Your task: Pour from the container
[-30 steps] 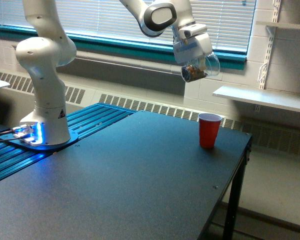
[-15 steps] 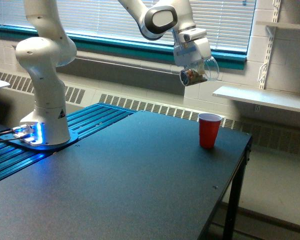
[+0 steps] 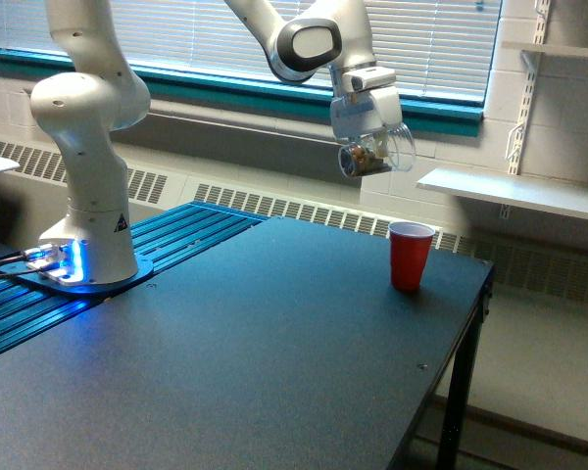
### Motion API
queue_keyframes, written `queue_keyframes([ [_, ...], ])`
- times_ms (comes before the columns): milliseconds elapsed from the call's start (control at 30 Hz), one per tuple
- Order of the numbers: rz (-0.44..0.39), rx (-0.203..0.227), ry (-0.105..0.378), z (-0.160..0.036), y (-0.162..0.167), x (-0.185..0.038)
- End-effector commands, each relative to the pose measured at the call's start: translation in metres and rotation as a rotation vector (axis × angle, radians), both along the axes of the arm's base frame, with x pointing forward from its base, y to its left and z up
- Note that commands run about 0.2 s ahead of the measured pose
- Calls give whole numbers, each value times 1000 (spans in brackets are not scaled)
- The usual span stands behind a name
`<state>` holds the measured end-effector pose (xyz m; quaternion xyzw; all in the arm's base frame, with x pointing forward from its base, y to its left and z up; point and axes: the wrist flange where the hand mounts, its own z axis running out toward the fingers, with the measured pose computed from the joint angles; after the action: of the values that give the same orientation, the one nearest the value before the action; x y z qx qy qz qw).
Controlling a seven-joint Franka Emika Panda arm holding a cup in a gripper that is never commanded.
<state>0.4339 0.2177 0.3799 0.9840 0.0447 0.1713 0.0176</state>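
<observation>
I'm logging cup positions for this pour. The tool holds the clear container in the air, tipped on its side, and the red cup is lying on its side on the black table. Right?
Not quite. The exterior view shows the red cup standing upright on the black table, not lying down. The rest holds: the tool holds the clear container in the air, tipped on its side.

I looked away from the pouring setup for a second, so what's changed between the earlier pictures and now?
The gripper, shut on the clear container with brownish bits inside, has drifted toward the exterior view's left, so the container now hangs further left of the red cup than before. It stays tipped on its side. No visible pour has reached the cup. The red cup, the table and the arm's base stayed put.
</observation>
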Motion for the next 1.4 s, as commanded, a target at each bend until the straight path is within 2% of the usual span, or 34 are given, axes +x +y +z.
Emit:
queue_keyframes([
  [33, -12, -15, 10, -1, 1, -1],
  [1400, -43, -95, 144, -35, 14, 15],
])
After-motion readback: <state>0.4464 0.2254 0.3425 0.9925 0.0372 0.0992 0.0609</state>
